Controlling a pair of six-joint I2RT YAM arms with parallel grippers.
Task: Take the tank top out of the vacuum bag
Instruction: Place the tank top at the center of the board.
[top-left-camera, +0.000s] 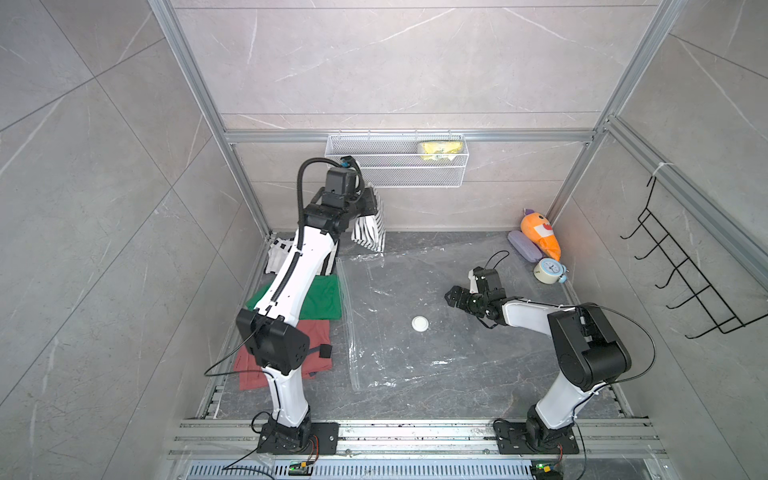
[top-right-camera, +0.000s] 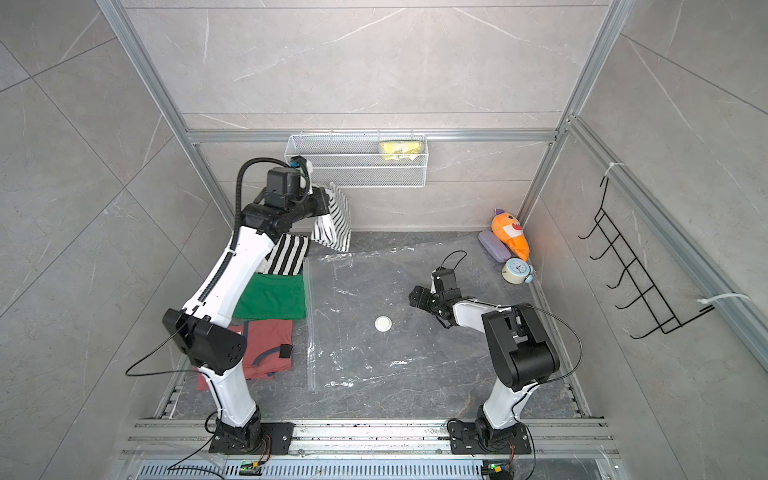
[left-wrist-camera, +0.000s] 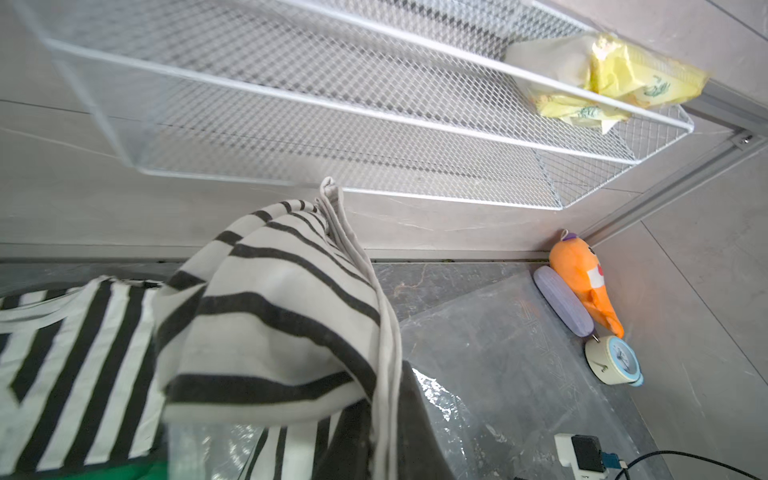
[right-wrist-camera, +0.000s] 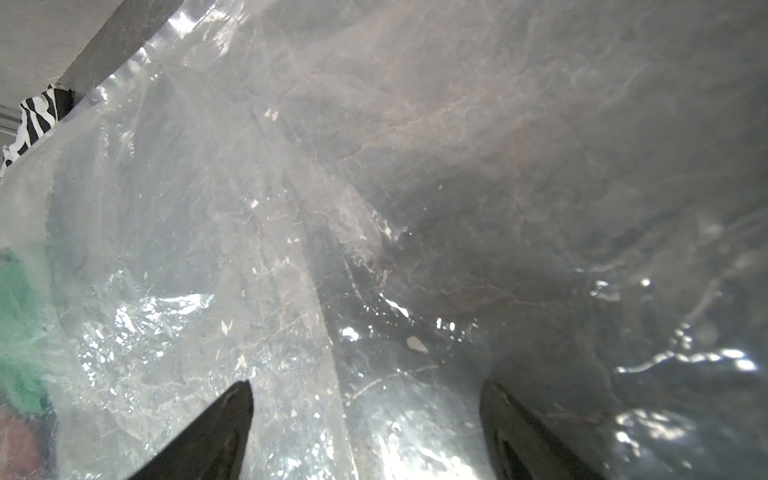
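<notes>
– The left claw (top-left-camera: 369, 203) was pressed together on the striped tank top (top-left-camera: 370, 235), holding it up near the back wall, under the wire basket (top-left-camera: 386, 170).
– And the vacuum bag (top-left-camera: 436, 357)?
– Flat on the desk (top-left-camera: 415, 405), its white valve (top-left-camera: 420, 323) facing up. The tank top hung outside it, over its far corner on the left arm's side; whether the hem touched the plastic, I couldn't tell.
– The right claw (right-wrist-camera: 365, 415)?
– Spread wide, low over the clear plastic near the valve.
– Any writing?
– A yellow packet (left-wrist-camera: 615, 83) in the basket carried green print, too blurred to read. The clock (top-left-camera: 550, 271) by the far right corner was too small to read.
</notes>
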